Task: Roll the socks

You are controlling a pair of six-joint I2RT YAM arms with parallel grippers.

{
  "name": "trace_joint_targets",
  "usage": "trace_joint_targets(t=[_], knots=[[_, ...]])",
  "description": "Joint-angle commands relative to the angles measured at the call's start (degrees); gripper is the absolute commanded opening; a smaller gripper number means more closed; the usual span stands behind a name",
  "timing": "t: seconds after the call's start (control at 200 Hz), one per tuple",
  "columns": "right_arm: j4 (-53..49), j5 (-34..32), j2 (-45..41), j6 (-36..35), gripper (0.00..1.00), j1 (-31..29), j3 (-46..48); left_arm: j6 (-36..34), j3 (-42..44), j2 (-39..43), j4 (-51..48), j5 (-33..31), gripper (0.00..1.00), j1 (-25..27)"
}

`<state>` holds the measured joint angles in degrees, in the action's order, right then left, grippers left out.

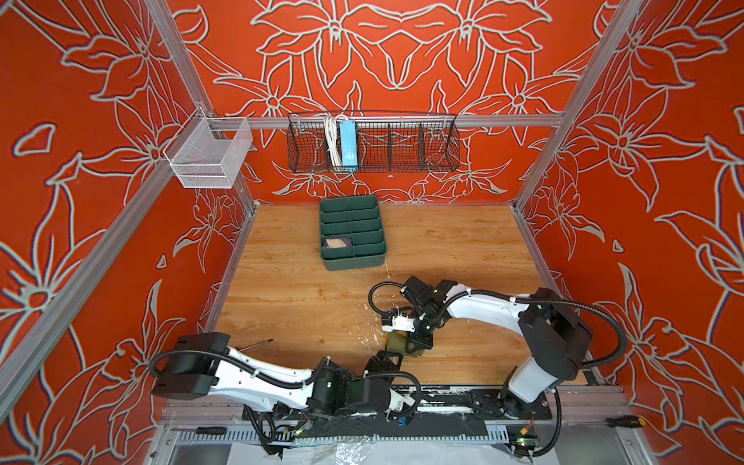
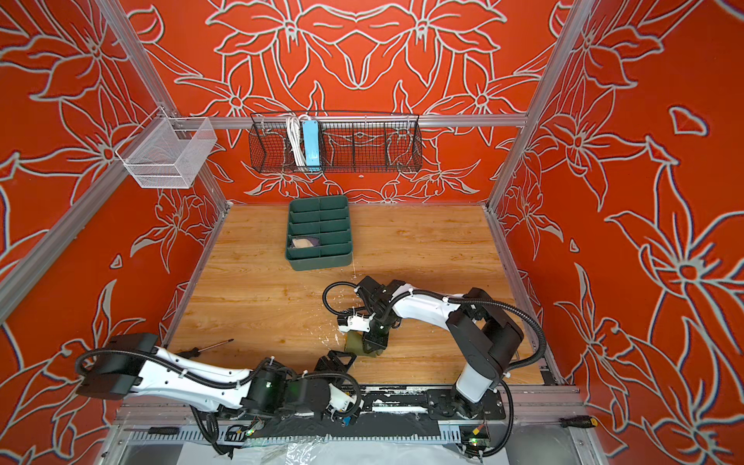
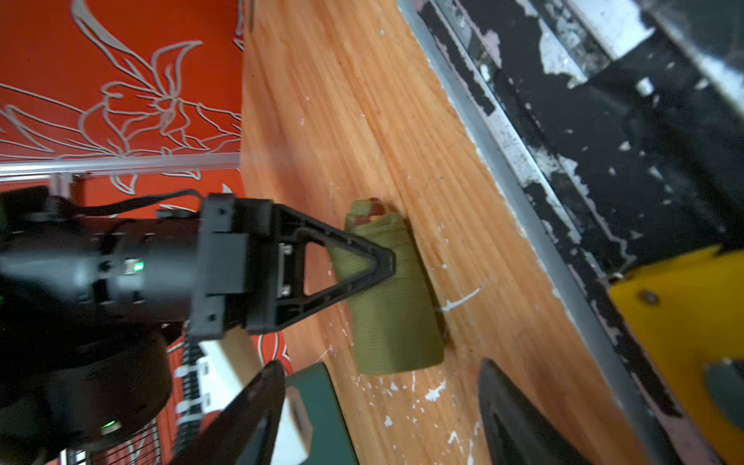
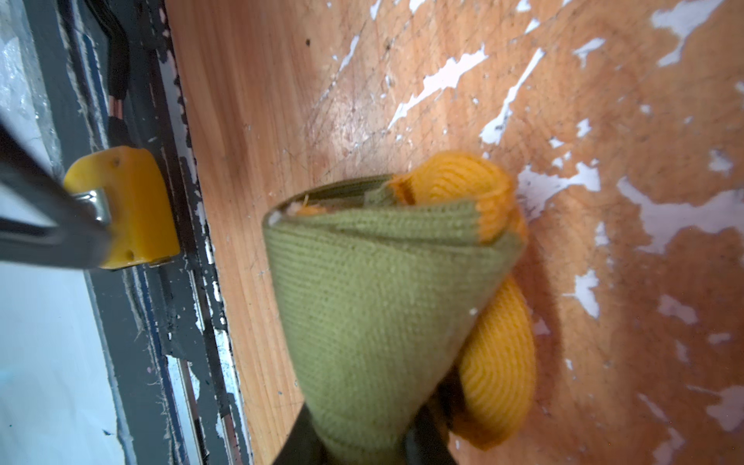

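The olive green sock (image 1: 395,341) (image 2: 353,341) is a rolled bundle on the wooden table near its front edge. Its mustard toe and heel (image 4: 495,354) show in the right wrist view. My right gripper (image 1: 414,347) (image 2: 372,346) (image 4: 362,443) comes down on it from above and is shut on the olive sock (image 4: 374,302). My left gripper (image 1: 385,361) (image 2: 336,360) (image 3: 382,418) is open just in front of the roll (image 3: 392,310), not touching it. A cream and purple rolled sock (image 1: 337,242) (image 2: 304,242) lies in a compartment of the green tray.
The green divided tray (image 1: 354,262) stands at the back middle of the table. A black wire basket (image 1: 372,143) and a white mesh basket (image 1: 209,155) hang on the walls. A screwdriver (image 1: 253,345) lies at the table's left, beside the left arm.
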<state>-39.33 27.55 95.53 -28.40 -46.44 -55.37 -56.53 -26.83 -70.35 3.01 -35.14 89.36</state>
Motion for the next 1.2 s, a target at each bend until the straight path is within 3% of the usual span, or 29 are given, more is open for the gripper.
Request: trace_joint_targets(t=[0.0, 0.135, 0.325, 0.566, 0.751, 0.851, 0.956, 1.111, 1.196], knots=[[-0.56, -3.15, 3.19, -0.85, 0.00, 0.35, 0.53, 8.49, -2.44, -5.36, 0.41, -2.22, 0.78, -2.02], [-0.57, -1.96, 1.85, -1.13, 0.00, 0.34, 1.35, 15.83, -5.44, -10.11, 0.08, -3.83, 0.80, -6.06], [-0.29, -0.72, 0.28, -1.74, 0.00, 0.37, 2.72, 19.15, -6.47, -14.37, 1.61, -2.71, 0.83, -10.19], [-0.31, -0.47, -0.16, -2.05, 0.00, 0.29, 2.72, 21.36, -7.54, -19.72, 4.90, -0.29, 0.80, -10.27], [-0.48, -0.26, -0.17, -2.10, 0.00, 0.29, 2.73, 21.11, -8.33, -22.03, 8.17, -0.38, 0.71, -10.26], [-0.57, -0.19, -0.07, -2.09, 0.00, 0.29, 2.59, 20.85, -8.33, -22.36, 10.09, 0.27, 0.62, -10.26], [-0.38, -0.47, -0.15, -1.92, 0.00, 0.29, 2.65, 21.07, -8.64, -22.38, 9.92, 1.39, 0.45, -10.31], [0.20, -1.28, -0.72, -1.35, 0.00, 0.28, 2.86, 22.24, -9.53, -22.33, 5.24, 4.72, 0.05, -10.25], [1.12, -2.73, -1.34, -0.72, 0.00, 0.24, 3.07, 23.85, -11.46, -22.41, -1.63, 8.79, 0.00, -10.30]])
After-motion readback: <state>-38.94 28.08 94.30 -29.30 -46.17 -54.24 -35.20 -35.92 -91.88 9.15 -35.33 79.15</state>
